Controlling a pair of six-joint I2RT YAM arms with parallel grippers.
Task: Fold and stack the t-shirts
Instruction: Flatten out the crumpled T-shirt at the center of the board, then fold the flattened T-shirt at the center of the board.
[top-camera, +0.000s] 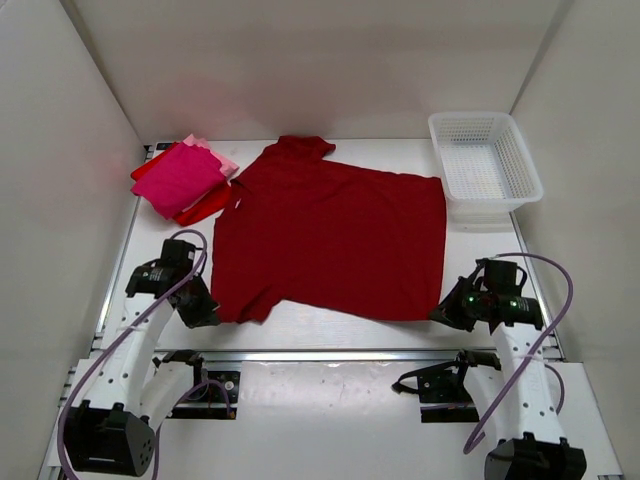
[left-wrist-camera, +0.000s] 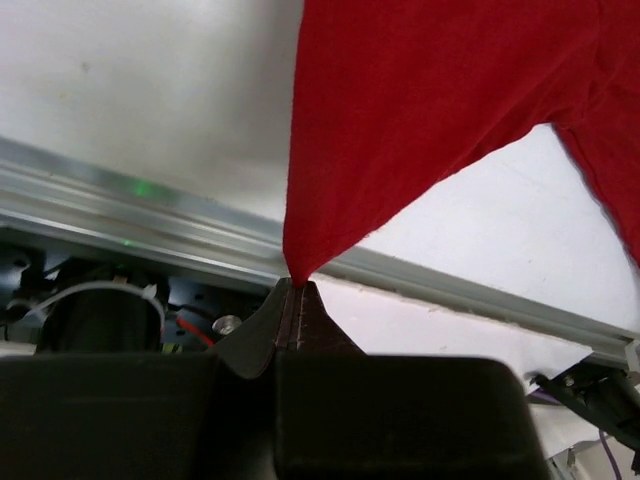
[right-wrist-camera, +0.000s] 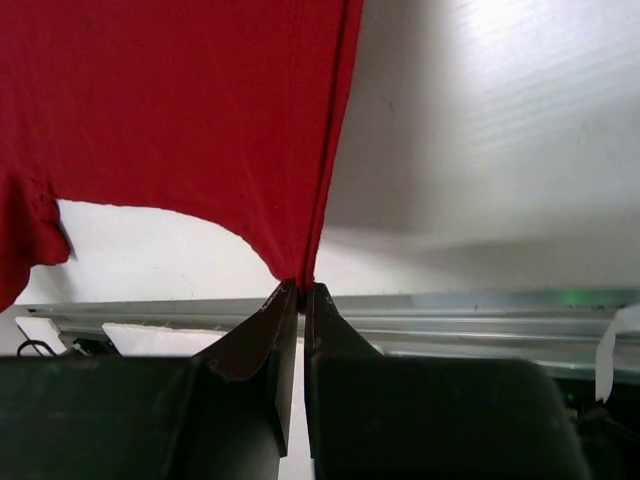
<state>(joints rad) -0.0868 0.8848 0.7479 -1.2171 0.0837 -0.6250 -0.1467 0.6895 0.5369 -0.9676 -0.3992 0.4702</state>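
A dark red t-shirt (top-camera: 330, 235) lies spread flat across the middle of the table. My left gripper (top-camera: 207, 312) is shut on its near left corner, and the cloth (left-wrist-camera: 420, 110) rises taut from the pinched tips (left-wrist-camera: 297, 285). My right gripper (top-camera: 445, 310) is shut on the near right corner; there the shirt (right-wrist-camera: 170, 110) hangs from the closed tips (right-wrist-camera: 301, 286). At the back left sits a pile of t-shirts: magenta (top-camera: 178, 177) on top, light pink (top-camera: 225, 160) and bright red (top-camera: 205, 207) showing beneath it.
A white lattice basket (top-camera: 485, 170) stands at the back right. A metal rail (top-camera: 330, 355) runs along the table's near edge, in front of both arm bases. White walls close in the left, right and back.
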